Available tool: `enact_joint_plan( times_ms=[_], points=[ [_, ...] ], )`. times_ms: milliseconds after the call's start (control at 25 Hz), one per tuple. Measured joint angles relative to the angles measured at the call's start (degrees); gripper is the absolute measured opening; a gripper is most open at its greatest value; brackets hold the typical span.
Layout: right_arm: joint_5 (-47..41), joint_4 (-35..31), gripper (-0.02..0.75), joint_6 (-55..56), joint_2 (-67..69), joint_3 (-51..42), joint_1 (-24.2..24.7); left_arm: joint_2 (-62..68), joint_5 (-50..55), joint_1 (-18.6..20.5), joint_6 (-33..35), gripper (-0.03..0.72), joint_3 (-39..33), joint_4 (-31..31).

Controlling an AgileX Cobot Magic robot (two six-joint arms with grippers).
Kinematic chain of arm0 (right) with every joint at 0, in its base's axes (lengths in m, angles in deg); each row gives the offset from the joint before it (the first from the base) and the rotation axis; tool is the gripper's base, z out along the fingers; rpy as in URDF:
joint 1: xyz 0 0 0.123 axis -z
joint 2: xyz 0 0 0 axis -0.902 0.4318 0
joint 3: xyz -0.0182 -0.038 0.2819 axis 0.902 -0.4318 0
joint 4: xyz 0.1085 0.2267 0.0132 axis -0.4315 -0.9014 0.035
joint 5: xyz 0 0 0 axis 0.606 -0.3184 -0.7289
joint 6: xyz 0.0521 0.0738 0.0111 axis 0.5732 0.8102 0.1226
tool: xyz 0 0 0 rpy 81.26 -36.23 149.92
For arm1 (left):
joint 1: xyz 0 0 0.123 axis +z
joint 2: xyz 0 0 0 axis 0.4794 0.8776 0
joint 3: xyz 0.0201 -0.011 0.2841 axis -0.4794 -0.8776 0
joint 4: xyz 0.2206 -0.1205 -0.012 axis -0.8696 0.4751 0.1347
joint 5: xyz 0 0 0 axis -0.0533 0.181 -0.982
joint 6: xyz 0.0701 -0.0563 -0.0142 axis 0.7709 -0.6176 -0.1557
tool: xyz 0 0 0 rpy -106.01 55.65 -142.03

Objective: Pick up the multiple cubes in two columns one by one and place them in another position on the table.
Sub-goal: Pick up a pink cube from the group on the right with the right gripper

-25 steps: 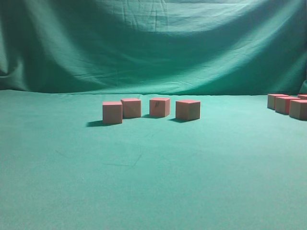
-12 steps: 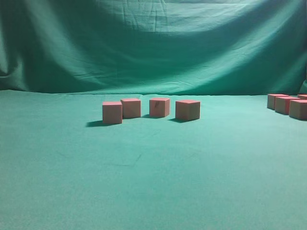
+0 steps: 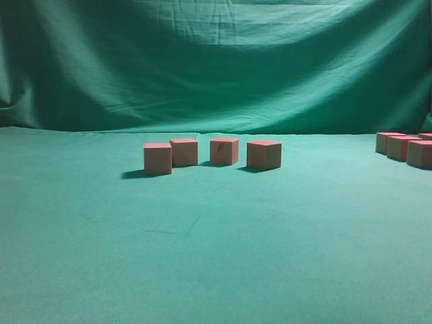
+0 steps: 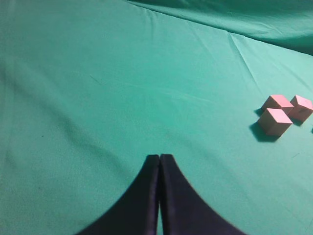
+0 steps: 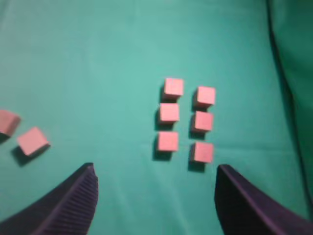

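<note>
Green cloth covers the table [image 3: 216, 256] in your exterior view, where neither gripper shows and four cubes [image 3: 212, 152] sit loosely in a row, probably already moved. Your left wrist view has the left gripper [image 4: 159, 161] pressed closed on nothing, three sharp-edged, pink-topped cubes well off to its right. Your right wrist view shows the right gripper [image 5: 155, 188] spread wide and empty, six cubes [image 5: 187, 120] in two tidy columns just ahead between its jaws, seemingly awaiting pickup.

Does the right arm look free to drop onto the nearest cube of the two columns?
Probably yes. The right gripper hangs above the two columns with jaws wide open and empty, though other cubes stand close beside and behind the nearest cube.
</note>
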Motion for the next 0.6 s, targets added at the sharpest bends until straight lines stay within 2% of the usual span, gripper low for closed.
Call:
enact_joint_plan(
  times_ms=[160,360,480,600],
  points=[
    [0.72,-1.77,0.517,0.22,-0.52,-7.58,8.24,0.0,0.0,0.0,0.0,0.0,0.0,0.0],
    [6.96,-10.71,0.517,-2.32,-0.18,-16.78,17.72,0.0,0.0,0.0,0.0,0.0,0.0,0.0],
    [12.41,-16.6,0.517,-7.38,2.25,-19.59,20.32,0.0,0.0,0.0,0.0,0.0,0.0,0.0],
    [17.62,-18.59,0.517,-10.98,6.17,-19.95,21.31,0.0,0.0,0.0,0.0,0.0,0.0,0.0]
  ],
)
